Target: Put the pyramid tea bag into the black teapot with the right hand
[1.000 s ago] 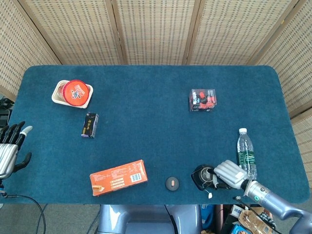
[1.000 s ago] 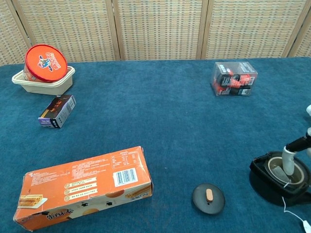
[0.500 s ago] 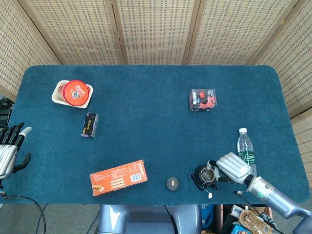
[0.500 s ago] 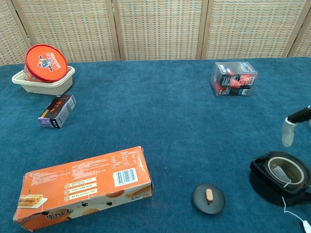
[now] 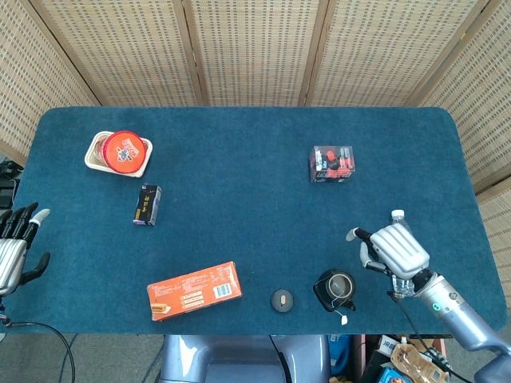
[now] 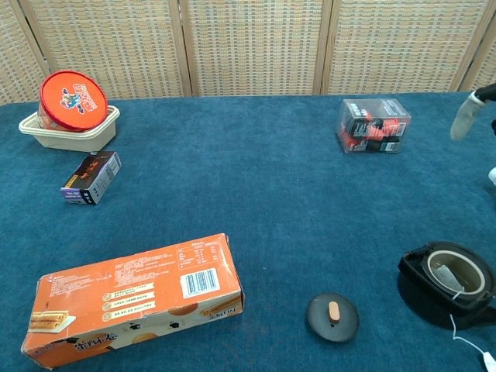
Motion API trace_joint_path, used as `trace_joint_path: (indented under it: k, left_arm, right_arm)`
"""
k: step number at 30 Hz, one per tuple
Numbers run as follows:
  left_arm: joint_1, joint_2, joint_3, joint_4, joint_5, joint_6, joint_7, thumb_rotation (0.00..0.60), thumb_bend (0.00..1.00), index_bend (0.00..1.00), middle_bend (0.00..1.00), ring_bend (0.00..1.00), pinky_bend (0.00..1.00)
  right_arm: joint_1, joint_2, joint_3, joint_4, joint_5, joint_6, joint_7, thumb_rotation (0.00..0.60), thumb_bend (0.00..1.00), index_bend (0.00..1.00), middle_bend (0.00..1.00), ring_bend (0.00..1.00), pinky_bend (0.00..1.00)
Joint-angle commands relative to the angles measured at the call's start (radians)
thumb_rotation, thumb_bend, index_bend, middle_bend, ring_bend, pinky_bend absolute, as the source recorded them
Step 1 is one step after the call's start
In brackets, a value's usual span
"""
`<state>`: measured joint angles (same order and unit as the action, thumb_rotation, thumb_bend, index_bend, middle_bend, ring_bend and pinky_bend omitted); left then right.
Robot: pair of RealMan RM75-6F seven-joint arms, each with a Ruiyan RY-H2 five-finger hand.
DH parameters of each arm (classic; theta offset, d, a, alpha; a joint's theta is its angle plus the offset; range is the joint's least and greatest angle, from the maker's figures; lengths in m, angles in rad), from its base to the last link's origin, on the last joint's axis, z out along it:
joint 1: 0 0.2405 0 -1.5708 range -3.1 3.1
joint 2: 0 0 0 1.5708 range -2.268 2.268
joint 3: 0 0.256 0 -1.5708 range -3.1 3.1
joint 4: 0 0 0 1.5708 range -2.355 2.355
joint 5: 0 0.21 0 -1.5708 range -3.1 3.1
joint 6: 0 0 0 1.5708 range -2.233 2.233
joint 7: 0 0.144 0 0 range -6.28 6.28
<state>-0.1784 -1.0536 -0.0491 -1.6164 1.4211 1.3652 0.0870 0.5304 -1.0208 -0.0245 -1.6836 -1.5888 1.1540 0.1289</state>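
The black teapot (image 5: pixel 334 289) (image 6: pixel 451 284) stands lidless near the table's front right edge. The pyramid tea bag (image 6: pixel 448 277) lies inside it, and its string runs over the rim to a small white tag (image 6: pixel 487 359) (image 5: pixel 344 320) on the cloth. My right hand (image 5: pixel 393 250) hovers above and to the right of the pot, holding nothing, fingers apart; only fingertips (image 6: pixel 466 116) show at the chest view's right edge. The round black lid (image 5: pixel 282 300) (image 6: pixel 332 316) rests left of the pot. My left hand (image 5: pixel 16 247) hangs open off the table's left edge.
A clear water bottle (image 5: pixel 398 217) lies just behind my right hand. An orange snack box (image 5: pixel 194 290), a small dark box (image 5: pixel 147 204), a red-lidded tub in a tray (image 5: pixel 120 152) and a clear pack (image 5: pixel 331 163) lie spread over the blue cloth.
My right hand has lifted out of the teapot and moved up and to the right, leaving the tea bag inside. The left hand has barely moved.
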Motion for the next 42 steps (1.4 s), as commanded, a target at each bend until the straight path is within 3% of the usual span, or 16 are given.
trace_joint_path:
  k: [1, 3, 10, 15, 24, 30, 42]
  left_arm:
    - [0.001, -0.002, 0.0, 0.003, -0.001, 0.0, 0.002, 0.6, 0.44, 0.05, 0.0, 0.0, 0.0]
    - [0.004, -0.009, -0.001, 0.008, 0.001, 0.01, 0.002, 0.6, 0.44, 0.05, 0.0, 0.0, 0.0]
    - [0.012, -0.029, 0.001, 0.023, 0.014, 0.03, -0.003, 0.6, 0.44, 0.03, 0.0, 0.0, 0.0]
    - [0.017, -0.038, 0.003, 0.03, 0.018, 0.037, -0.004, 0.6, 0.44, 0.0, 0.0, 0.0, 0.0]
    - [0.025, -0.052, 0.015, 0.024, 0.041, 0.051, 0.007, 0.6, 0.44, 0.0, 0.0, 0.0, 0.0]
    - [0.032, -0.06, 0.025, 0.021, 0.055, 0.058, 0.021, 0.6, 0.44, 0.0, 0.0, 0.0, 0.0]
    - [0.035, -0.071, 0.038, 0.017, 0.096, 0.072, 0.043, 0.6, 0.44, 0.0, 0.0, 0.0, 0.0]
  right_arm:
    - [-0.043, -0.038, 0.036, -0.002, 0.064, 0.053, -0.078, 0.014, 0.68, 0.3, 0.68, 0.77, 0.97]
    - [-0.084, -0.071, 0.063, -0.001, 0.135, 0.115, -0.185, 0.013, 0.61, 0.26, 0.6, 0.69, 0.9]
    - [-0.149, -0.143, 0.103, -0.022, 0.22, 0.224, -0.359, 0.012, 0.56, 0.2, 0.4, 0.45, 0.69]
    - [-0.188, -0.181, 0.113, -0.016, 0.232, 0.285, -0.39, 0.015, 0.54, 0.13, 0.22, 0.25, 0.55]
    - [-0.255, -0.246, 0.101, 0.038, 0.221, 0.362, -0.441, 0.017, 0.52, 0.09, 0.08, 0.04, 0.28]
    - [-0.271, -0.257, 0.089, 0.045, 0.218, 0.352, -0.444, 0.013, 0.52, 0.09, 0.06, 0.01, 0.23]
    - [-0.296, -0.278, 0.094, 0.062, 0.206, 0.344, -0.452, 0.016, 0.52, 0.09, 0.06, 0.01, 0.23]
